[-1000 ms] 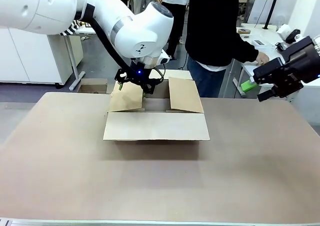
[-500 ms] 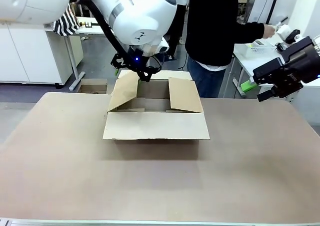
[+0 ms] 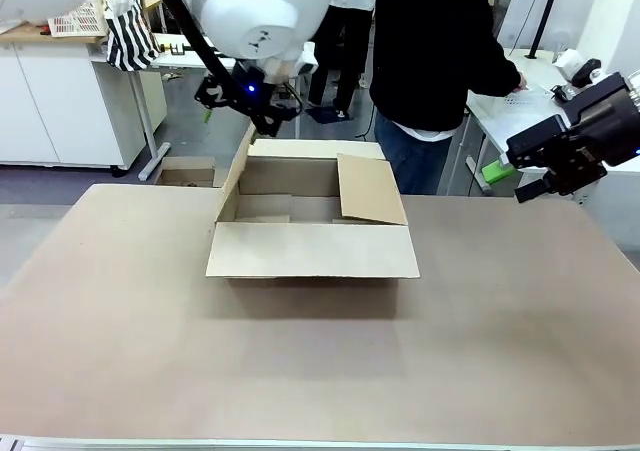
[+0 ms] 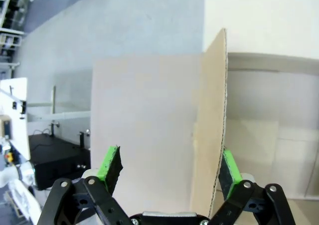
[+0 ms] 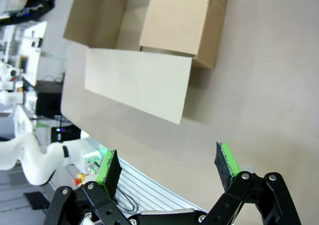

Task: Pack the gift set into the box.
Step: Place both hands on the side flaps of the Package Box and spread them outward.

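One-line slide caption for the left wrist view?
Open left gripper straddling the upright side flap of the plain brown corrugated cardboard carton.

1. The box [image 3: 312, 216] hides most of its own floor in the front view: the near wall and the inward-leaning right flap [image 3: 371, 190] cover it.
2. In the left wrist view, the upright left flap [image 4: 212, 130] runs off the bottom edge between the left gripper [image 4: 169, 167] fingers; whether the pads touch it cannot be told.
3. The person [image 3: 440, 61] is cut off by the top edge, lower legs hidden behind the table [image 3: 320, 371].
4. The right gripper [image 3: 515, 176] sits partly beyond the right edge.
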Tool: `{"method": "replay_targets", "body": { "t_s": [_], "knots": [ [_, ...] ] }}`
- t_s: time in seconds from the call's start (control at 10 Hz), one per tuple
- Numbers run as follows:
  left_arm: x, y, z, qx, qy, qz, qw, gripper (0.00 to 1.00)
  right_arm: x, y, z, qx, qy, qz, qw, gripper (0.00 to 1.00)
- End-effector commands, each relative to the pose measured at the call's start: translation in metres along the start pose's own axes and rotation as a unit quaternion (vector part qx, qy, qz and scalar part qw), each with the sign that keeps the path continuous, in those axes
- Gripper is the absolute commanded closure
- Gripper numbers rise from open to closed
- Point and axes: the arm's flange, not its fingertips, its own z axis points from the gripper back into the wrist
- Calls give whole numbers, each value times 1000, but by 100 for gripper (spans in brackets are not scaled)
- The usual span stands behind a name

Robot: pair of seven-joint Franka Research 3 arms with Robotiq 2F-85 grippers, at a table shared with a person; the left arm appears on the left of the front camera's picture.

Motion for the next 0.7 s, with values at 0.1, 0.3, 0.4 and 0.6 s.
{"method": "replay_targets", "body": {
  "t_s": [0.1,0.3,0.4,0.6],
  "knots": [
    [-29,47,-8,-7,1,72,997,0,3,-1,-1,6,-4,11,1000,0],
    [-51,75,-29,-25,30,105,994,0,3,-1,-1,6,-4,11,1000,0],
    [-62,83,-45,-50,46,111,991,0,3,-1,-1,6,-4,11,1000,0],
    [-80,89,-73,-104,71,120,985,0,3,-1,-1,6,-4,11,1000,0]
  ]
}}
